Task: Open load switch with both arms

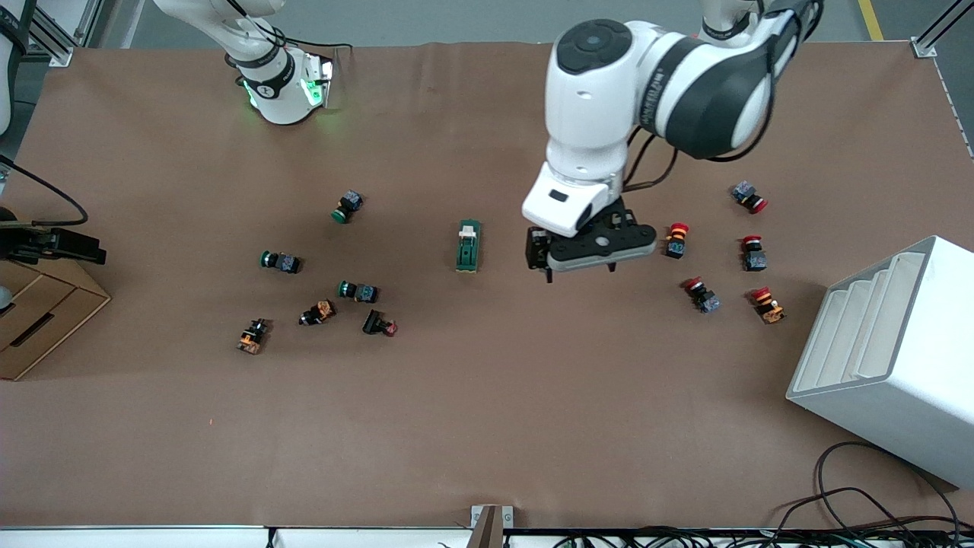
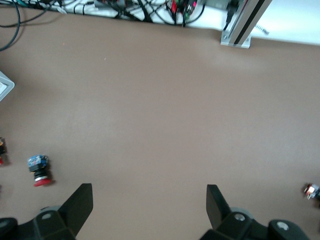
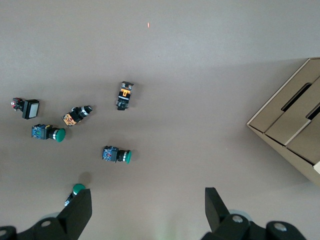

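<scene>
The load switch (image 1: pixel 468 246) lay flat on the brown table (image 1: pixel 487 426) near its middle, long axis running from the robots' bases toward the front camera, white tab end pointing toward the bases, nothing touching it. The left gripper (image 1: pixel 580 269) hung in the air over bare table just beside the load switch, toward the left arm's end, fingers pointing down and spread wide with nothing between them (left wrist view showed both black fingers (image 2: pixel 77 205) well apart over bare table). The right gripper (image 3: pixel 147 212) could be seen at the edge of the front view; the right arm's green-lit base (image 1: pixel 285 91) showed, farther from the front camera than the load switch and toward the right arm's end. Right wrist view showed its fingers (image 3: pixel 76 212) parted and empty, high over the green push buttons (image 3: pixel 116 155). That green cluster (image 1: pixel 358 291) sat well apart from the load switch toward the right arm's end, some a bit nearer the front camera. Red push buttons (image 1: pixel 676 238) sat well apart from the load switch toward the left arm's end. A white stepped rack (image 1: pixel 890 358) stood past those, nearer the front camera than the load switch. A cardboard box (image 1: pixel 42 320) sat at the table edge at the right arm's end.
</scene>
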You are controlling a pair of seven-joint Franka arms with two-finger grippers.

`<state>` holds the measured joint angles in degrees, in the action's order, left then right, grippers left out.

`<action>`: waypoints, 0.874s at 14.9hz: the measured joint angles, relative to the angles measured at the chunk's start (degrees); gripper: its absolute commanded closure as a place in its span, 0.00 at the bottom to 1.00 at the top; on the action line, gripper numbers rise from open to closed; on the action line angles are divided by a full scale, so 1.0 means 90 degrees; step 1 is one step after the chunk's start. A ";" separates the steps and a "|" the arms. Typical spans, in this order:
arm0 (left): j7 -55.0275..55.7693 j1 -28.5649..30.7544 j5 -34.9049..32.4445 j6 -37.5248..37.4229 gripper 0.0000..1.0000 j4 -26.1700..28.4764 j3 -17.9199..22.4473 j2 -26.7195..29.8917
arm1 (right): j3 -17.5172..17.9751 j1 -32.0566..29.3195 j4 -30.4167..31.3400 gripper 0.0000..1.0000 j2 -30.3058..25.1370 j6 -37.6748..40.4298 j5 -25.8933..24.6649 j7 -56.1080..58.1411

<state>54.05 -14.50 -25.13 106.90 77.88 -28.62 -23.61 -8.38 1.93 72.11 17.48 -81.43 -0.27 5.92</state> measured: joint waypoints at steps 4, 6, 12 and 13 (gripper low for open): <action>-0.1448 0.0580 0.1006 -0.0158 0.00 -0.0149 0.0224 0.0369 | 0.0055 0.0005 -0.0049 0.00 0.0000 0.0323 0.0000 0.0000; -0.2356 0.0634 0.1630 -0.0347 0.00 -0.0155 0.0801 0.0728 | 0.0096 0.0011 -0.0103 0.00 -0.0001 0.0678 0.0002 0.0000; -0.4956 0.0978 0.2872 -0.1264 0.00 -0.0123 0.2150 0.1444 | 0.0117 0.0015 -0.0229 0.00 -0.0349 0.1016 0.0072 -0.0161; -0.5196 0.1128 0.2888 -0.1364 0.00 -0.0119 0.2166 0.1487 | 0.0117 0.0015 -0.0229 0.00 -0.0421 0.1045 0.0074 -0.0215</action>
<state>7.28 -4.35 0.86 94.62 76.81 -9.12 -10.23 -7.33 2.06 70.05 13.69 -72.03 0.40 3.98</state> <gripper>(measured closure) 0.000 0.000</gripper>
